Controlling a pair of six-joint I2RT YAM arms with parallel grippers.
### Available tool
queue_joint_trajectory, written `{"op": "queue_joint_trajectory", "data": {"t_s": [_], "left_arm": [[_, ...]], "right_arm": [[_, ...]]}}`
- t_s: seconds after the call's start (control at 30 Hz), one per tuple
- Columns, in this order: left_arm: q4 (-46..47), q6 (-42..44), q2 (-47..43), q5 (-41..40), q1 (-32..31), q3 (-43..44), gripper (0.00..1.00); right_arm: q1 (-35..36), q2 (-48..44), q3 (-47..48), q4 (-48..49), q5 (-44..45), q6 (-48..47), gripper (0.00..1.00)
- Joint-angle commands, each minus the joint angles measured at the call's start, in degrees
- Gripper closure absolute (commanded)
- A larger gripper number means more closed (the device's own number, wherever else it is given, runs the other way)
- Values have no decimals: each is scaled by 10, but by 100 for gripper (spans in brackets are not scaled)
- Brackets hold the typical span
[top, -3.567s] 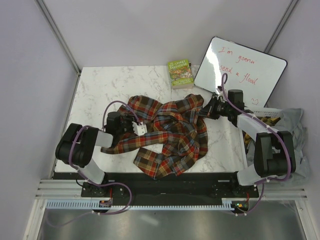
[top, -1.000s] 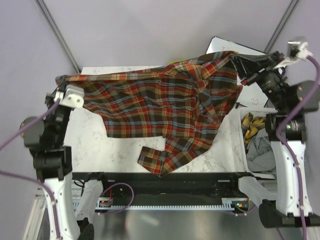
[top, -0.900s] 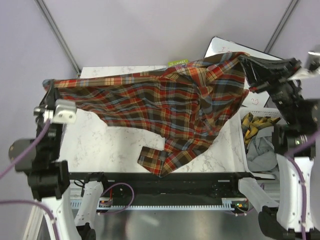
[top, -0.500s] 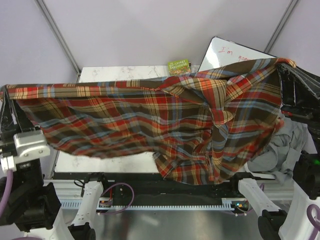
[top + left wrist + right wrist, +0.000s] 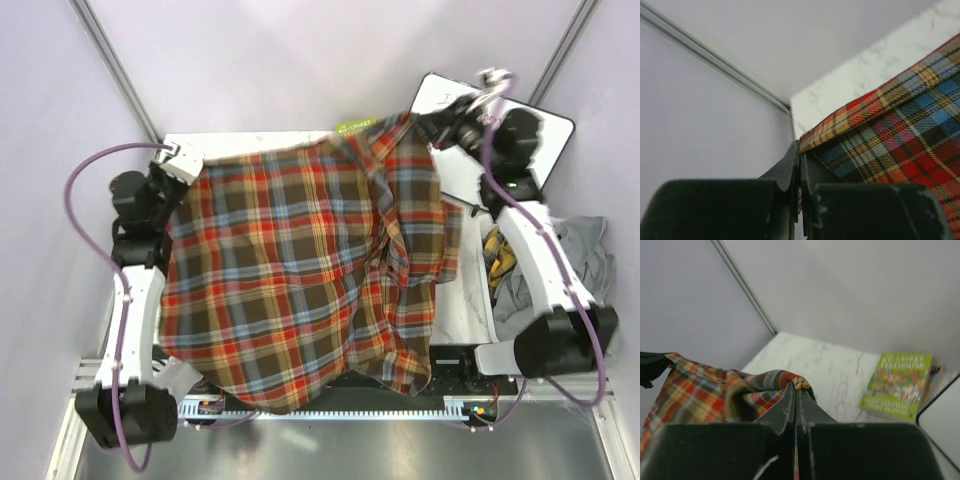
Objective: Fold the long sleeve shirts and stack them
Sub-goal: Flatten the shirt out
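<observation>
– Over the worktop (image 5: 462,300), what looks most likely to go wrong?

– The plaid shirt (image 5: 290,280) itself, I'd say. It spreads across nearly the whole worktop, with its top edge along the far side and its hem hanging past the near edge. That overhang could drag the cloth off the worktop, or catch on the rail (image 5: 480,408) below the near edge.

– Anything else?

– Toward the worktop's right side the cloth is bunched in a long fold, so a sleeve may be trapped there. Folding over it would set a crooked crease. Each hold is also only a thin pinch. The left fingers (image 5: 787,167) are clamped on the shirt's edge by the worktop's far left corner, and the right fingers (image 5: 782,407) are clamped on a gathered bit near the far right corner. A hard tug could pull either free.

– And the counts?

– One plaid shirt. One whiteboard (image 5: 445,98) at the worktop's far right corner. Two arms, the left arm (image 5: 135,320) and the right arm (image 5: 532,250). Off the worktop's right edge lie a grey cloth (image 5: 590,255) and a yellow-checked cloth (image 5: 497,252); whether they are shirts I cannot tell. One green book (image 5: 897,385) at the far edge.
</observation>
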Motion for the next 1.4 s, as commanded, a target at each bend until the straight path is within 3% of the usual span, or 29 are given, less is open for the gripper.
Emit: {"op": "queue_joint_trajectory", "data": {"t_s": [0.0, 0.17, 0.3, 0.5, 0.6, 0.63, 0.67, 0.7, 0.77, 0.8, 0.83, 0.87, 0.93, 1.07, 1.2, 1.37], "left_arm": [[131, 30, 77, 26, 2, -63, 98], [189, 32, 288, 41, 2, -36, 98], [177, 30, 425, 30, -4, 52, 98], [154, 29, 531, 3, -11, 144, 98], [134, 7, 558, -45, -11, 194, 96], [117, -6, 567, -77, -9, 211, 90], [98, -24, 566, -88, -7, 234, 85], [51, -28, 559, -90, -4, 239, 74], [-19, -28, 513, -48, 3, 230, 40], [-43, -30, 492, -32, 4, 219, 28], [-94, -33, 471, -2, 4, 207, 10], [-116, -36, 421, 11, 5, 179, 4], [-198, -39, 372, 57, 6, 144, 4], [-321, 7, 259, 137, 2, 30, 7], [-355, 48, 200, 125, -2, -75, 14], [-361, 99, 200, 69, -2, -152, 20]], "right_arm": [[46, 48, -51, 34, 36, -90, 100], [57, 190, -47, 62, 51, -147, 100], [66, 294, 31, 33, 51, -173, 100], [91, 383, 96, 42, 89, -166, 100], [94, 403, 133, 33, 112, -165, 90], [94, 405, 148, 3, 118, -170, 86], [93, 407, 165, -21, 120, -175, 79], [93, 404, 197, -77, 134, -188, 59], [92, 376, 208, -131, 131, -212, 38], [92, 359, 194, -166, 132, -223, 18], [92, 322, 185, -182, 132, -246, 14], [92, 304, 175, -199, 132, -264, 10], [92, 258, 161, -276, 119, -314, 2], [94, 193, 124, -419, 68, -386, 6], [104, 158, 67, -575, 57, -476, 16], [120, 115, -34, -620, 63, -537, 24]]}}
